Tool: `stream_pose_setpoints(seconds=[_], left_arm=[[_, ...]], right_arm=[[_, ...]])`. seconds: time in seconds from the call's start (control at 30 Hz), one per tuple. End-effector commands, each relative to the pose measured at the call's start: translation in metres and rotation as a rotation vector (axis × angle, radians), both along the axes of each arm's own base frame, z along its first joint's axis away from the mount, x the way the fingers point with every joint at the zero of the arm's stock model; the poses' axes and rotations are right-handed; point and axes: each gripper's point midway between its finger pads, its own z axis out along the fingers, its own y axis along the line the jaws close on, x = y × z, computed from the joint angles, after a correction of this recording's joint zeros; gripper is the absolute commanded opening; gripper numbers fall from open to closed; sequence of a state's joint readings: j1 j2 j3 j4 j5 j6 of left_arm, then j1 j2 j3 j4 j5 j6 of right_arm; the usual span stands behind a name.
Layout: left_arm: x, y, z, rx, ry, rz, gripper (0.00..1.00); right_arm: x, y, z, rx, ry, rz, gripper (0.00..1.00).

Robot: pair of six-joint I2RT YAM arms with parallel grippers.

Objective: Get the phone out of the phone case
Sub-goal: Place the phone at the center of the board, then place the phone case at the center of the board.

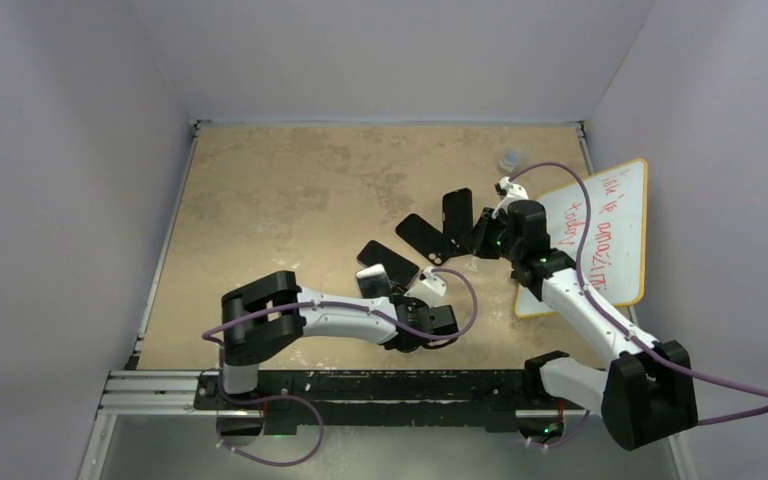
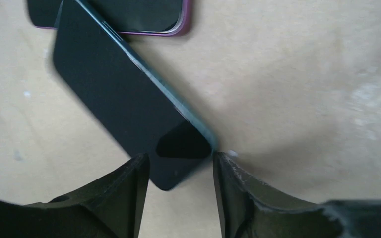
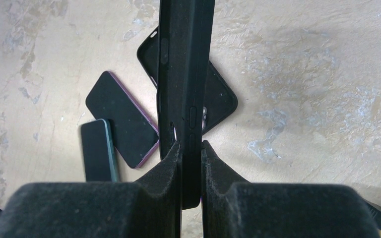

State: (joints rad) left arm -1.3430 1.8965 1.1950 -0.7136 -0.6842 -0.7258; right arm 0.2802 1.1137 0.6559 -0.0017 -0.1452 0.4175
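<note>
Right claw (image 3: 192, 148) pinches the phone case (image 3: 186, 74) edgewise; overhead, that grip is unclear.

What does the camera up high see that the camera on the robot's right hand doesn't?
Only the top camera shows the left arm, the red writing on the whiteboard and a small grey round thing near the far edge. Only the right wrist camera shows the side buttons on the black case, up close. Both show the right gripper shut on that case, with loose phones lying on the tan table.
</note>
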Motion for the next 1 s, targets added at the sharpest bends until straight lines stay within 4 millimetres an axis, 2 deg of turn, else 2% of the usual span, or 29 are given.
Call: stream_pose_setpoints(seconds=[0.0, 0.2, 0.37, 0.47, 0.6, 0.8, 0.83, 0.9, 0.97], left_arm=[[-0.023, -0.029, -0.007, -0.174, 0.13, 0.001, 0.57], [-0.024, -0.038, 0.018, -0.259, 0.127, -0.032, 0.74], [-0.021, -0.041, 0.044, -0.368, 0.138, -0.06, 0.76], [-0.008, -0.032, 0.065, -0.443, 0.131, -0.058, 0.76], [0.024, -0.003, 0.099, -0.543, 0.105, -0.024, 0.77], [0.066, 0.065, 0.143, -0.583, -0.002, 0.063, 0.8], [0.068, 0.074, 0.153, -0.59, -0.032, 0.087, 0.8], [0.066, 0.081, 0.175, -0.627, -0.071, 0.069, 0.81], [0.07, 0.102, 0.196, -0.611, -0.15, 0.113, 0.83]], right_arm=[[0.011, -0.002, 0.005, -0.022, -0.032, 0.002, 0.0], [0.032, -0.01, -0.005, -0.079, 0.002, 0.021, 0.0], [0.06, -0.023, -0.009, -0.124, 0.026, 0.048, 0.0], [0.074, -0.023, -0.011, -0.162, 0.034, 0.108, 0.0], [0.091, -0.017, -0.023, -0.215, 0.058, 0.229, 0.01], [0.102, -0.014, -0.045, -0.284, 0.137, 0.378, 0.03], [0.102, -0.013, -0.047, -0.288, 0.142, 0.406, 0.03], [0.098, -0.008, -0.05, -0.281, 0.149, 0.474, 0.05], [0.094, -0.004, -0.054, -0.27, 0.153, 0.516, 0.09]])
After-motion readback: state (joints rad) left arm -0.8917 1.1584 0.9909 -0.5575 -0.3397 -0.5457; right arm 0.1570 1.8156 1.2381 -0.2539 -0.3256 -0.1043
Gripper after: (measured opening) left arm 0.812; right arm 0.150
